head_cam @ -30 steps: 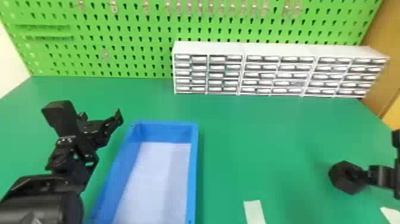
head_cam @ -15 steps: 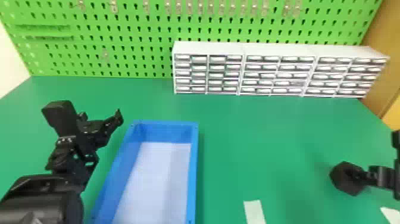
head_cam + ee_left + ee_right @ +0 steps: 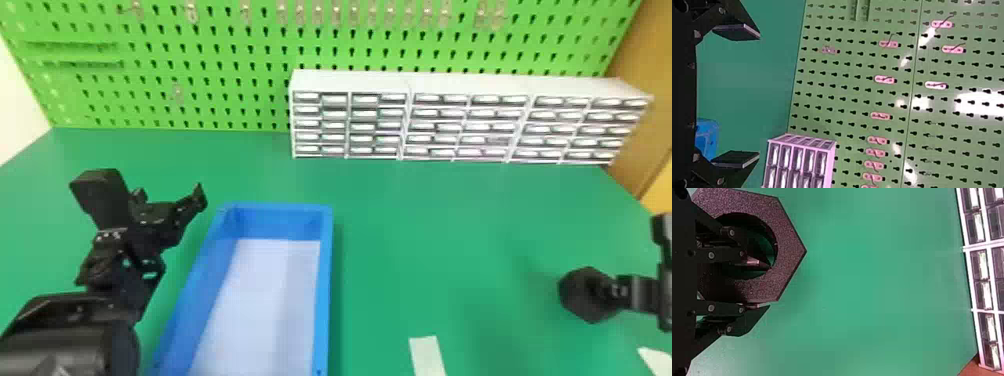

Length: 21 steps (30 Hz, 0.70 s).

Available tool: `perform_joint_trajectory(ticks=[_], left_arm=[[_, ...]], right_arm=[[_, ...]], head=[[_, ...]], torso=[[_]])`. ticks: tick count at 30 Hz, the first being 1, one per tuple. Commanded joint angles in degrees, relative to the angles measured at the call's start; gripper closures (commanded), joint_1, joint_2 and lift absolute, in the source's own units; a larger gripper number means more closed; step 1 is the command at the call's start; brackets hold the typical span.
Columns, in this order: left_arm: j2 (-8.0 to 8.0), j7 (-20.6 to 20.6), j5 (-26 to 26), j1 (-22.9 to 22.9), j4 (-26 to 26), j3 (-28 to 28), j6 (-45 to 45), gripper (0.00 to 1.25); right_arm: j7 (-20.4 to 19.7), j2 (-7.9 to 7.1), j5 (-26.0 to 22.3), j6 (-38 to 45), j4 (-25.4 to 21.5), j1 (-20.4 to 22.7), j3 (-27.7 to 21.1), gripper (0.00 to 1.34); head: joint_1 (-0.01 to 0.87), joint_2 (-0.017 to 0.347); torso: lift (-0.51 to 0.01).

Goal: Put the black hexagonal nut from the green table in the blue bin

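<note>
In the head view my right gripper (image 3: 622, 291) comes in from the right edge, holding the black hexagonal nut (image 3: 580, 296) over the right part of the green table (image 3: 430, 240). The right wrist view has my right gripper (image 3: 768, 287) shut on one wall of the nut (image 3: 791, 250), one finger inside its hole and the other along its outer side. Left of the blue bin (image 3: 326, 280), my left gripper (image 3: 170, 197) stands open and holds nothing. In the left wrist view, my left gripper (image 3: 746, 95) has its fingers wide apart.
White drawer cabinets (image 3: 470, 120) line the back of the table before a green pegboard (image 3: 210, 85). A pale strip (image 3: 427, 356) lies near the front edge between bin and nut, and another white piece (image 3: 656, 360) at the lower right corner.
The right gripper and the nut in its hold have shifted very slightly to the right. The left arm and the bin have stayed in place.
</note>
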Motion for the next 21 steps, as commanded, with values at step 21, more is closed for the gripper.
perform_joint_trajectory(ticks=[21], left_arm=[[0.0, -0.23, -0.09, -0.04, 0.0, 0.11, 0.14, 0.2]], right_arm=[[9.02, 2.68, 13.59, -3.6, -3.49, -1.5, -2.09, 1.01]], head=[[0.666, 0.032]], torso=[[-0.1]])
